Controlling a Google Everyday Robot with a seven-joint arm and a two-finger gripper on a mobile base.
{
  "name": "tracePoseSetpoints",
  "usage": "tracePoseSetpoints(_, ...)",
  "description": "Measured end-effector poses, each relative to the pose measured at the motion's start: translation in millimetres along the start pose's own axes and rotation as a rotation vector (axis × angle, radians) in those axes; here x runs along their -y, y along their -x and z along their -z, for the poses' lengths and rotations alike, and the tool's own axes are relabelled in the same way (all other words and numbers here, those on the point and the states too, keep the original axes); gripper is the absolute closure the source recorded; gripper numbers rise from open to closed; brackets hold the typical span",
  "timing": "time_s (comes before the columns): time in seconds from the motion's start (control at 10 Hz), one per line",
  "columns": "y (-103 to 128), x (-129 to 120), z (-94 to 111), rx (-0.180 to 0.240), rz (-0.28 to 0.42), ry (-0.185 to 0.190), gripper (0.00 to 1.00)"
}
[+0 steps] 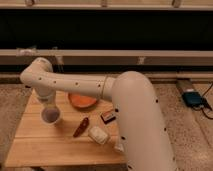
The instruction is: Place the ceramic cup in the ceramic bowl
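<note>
the gripper (49,106) hangs straight down at the left part of the wooden table (35,145), its fingers drawn together on the rim of the ceramic cup (51,118). the cup hangs upright just off the table, long axis vertical, mouth pointing up toward the gripper. it is left of and in front of the ceramic bowl (83,101), apart from it. a dark red object (80,127), a white bottle (98,135) lying on its side and a small box (107,116) lie to the cup's right.
</note>
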State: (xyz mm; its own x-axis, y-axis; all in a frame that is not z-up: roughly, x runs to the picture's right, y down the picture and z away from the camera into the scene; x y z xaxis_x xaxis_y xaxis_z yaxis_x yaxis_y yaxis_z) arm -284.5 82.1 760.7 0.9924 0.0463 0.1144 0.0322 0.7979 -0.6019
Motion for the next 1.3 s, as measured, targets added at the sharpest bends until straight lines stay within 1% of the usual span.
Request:
tracePoseSetpoints(0.1,-3,8,12,0.027,-0.015,-0.016,1.0)
tracePoseSetpoints(0.3,-15,28,26,0.053,-0.051,-0.046,1.0)
tracePoseSetpoints(0.6,-36,61,39,0.074,-0.114,-0.087,1.0)
tracePoseSetpoints(0.9,-50,82,55,0.104,-0.171,-0.117,1.0)
tracePoseSetpoints(1.0,-55,87,57,0.108,-0.186,-0.12,1.0)
tracePoseSetpoints(1.3,-81,110,60,0.116,-0.257,-0.131,1.0)
